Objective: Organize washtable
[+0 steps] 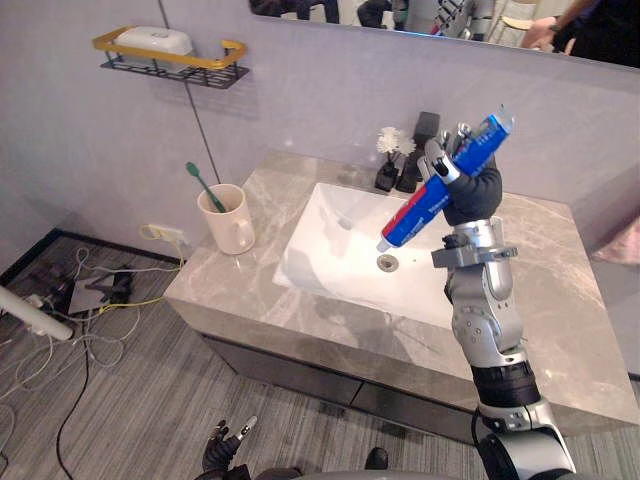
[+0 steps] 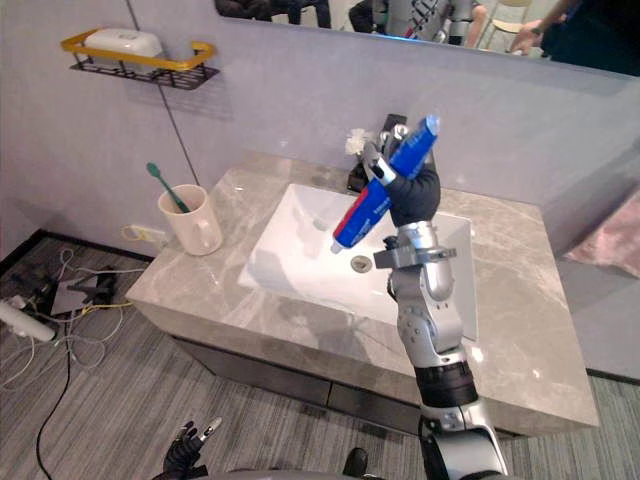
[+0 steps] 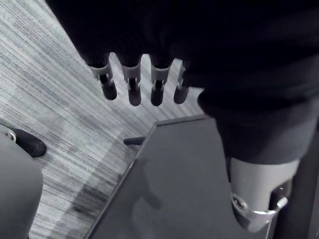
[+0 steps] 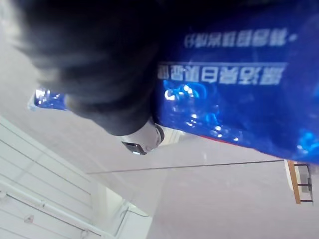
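Silver-grey arm with dark, ribbed-covered robot hand

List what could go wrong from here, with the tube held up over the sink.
1. The blue and red toothpaste tube sticks far out both sides of the right hand, tilted; it may slip into the white rectangular sink basin below.
2. If it goes to the beige ceramic mug, it could knock the green toothbrush standing in it.

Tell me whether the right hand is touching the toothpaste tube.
Touching. The left eye view shows the right hand with fingers curled round the blue toothpaste tube, holding it up over the sink.
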Controlling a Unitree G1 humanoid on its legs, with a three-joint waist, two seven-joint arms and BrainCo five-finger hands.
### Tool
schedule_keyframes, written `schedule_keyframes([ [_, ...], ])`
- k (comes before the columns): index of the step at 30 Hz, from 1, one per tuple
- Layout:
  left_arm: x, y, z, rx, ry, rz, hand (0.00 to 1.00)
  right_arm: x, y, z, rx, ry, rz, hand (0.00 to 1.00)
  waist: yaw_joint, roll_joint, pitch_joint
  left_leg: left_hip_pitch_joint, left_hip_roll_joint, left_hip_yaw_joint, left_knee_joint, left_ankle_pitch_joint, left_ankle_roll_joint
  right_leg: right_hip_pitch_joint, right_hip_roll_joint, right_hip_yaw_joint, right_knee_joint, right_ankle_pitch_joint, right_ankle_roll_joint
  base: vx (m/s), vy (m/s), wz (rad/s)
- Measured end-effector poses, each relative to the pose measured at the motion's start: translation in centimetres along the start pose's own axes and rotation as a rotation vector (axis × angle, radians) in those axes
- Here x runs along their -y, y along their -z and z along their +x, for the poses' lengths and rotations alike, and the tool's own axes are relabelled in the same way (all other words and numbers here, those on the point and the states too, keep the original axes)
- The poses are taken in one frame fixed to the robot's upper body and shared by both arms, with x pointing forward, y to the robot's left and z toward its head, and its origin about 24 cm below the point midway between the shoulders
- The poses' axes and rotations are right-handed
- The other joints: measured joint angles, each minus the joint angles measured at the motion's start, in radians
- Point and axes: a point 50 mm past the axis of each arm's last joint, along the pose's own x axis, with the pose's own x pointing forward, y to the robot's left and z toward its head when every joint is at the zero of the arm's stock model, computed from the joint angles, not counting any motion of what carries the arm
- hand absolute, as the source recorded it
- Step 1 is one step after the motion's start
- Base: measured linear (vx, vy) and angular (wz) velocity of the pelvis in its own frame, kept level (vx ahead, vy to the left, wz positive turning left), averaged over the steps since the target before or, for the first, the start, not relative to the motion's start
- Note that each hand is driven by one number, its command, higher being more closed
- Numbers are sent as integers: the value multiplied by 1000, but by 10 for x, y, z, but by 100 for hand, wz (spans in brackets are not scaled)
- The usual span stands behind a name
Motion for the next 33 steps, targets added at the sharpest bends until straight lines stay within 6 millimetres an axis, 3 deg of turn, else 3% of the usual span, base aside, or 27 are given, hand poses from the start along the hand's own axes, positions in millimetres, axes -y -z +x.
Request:
schedule_keyframes([
  [11,-5,-3,1,14,22,68,0,-16,0,52,23,-40,-121,100,78,-20,30,-52,-2,-115,-1,29,-16,3,-5,-113,4,-19,-7,-4,-5,31],
  [17,-4,-4,1,21,47,115,0,-17,-10,81,48,-20,-211,100,109,-20,58,-90,-4,-199,-4,50,-28,2,-6,-195,5,-37,-6,11,-19,45],
  [22,0,-4,0,21,84,144,0,-18,-12,97,50,13,-244,100,156,-10,71,-105,-3,-234,-7,58,-32,0,-5,-230,5,-48,-6,42,2,22],
  [33,1,-8,0,38,100,176,0,-15,-18,120,50,86,-319,100,159,-4,107,-122,-7,-259,-1,58,-32,-1,-6,-254,6,-62,0,34,17,7],
])
